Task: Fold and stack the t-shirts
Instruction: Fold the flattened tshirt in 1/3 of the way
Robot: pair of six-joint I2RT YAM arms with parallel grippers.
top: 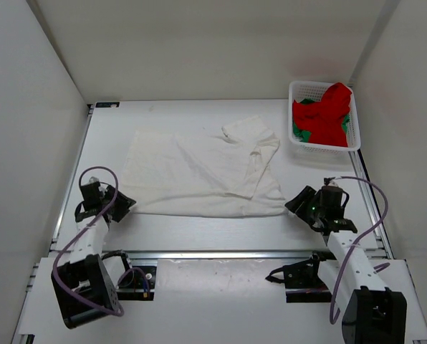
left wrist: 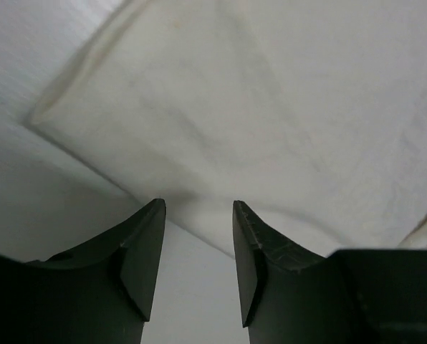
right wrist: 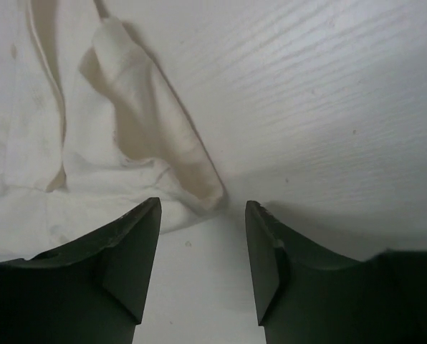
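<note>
I saw a plain white t-shirt (top: 199,172), a bright red t-shirt (top: 332,111), a green t-shirt (top: 297,132), a white mesh-patterned basket (top: 306,84), purple cables (top: 383,208), a white wood-grained table (top: 199,229)

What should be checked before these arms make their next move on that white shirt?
1. Left gripper open and empty: ok.
2. Right gripper open and empty: ok.
3. Near edge of the white t-shirt just ahead of both grippers: ok.
4. The white t-shirt lying smooth: not ok, its right side is rumpled.
5. Red t-shirt and green t-shirt out of the way in the basket: ok.
6. How many cloth layers lie at the near right corner: cannot tell.
</note>
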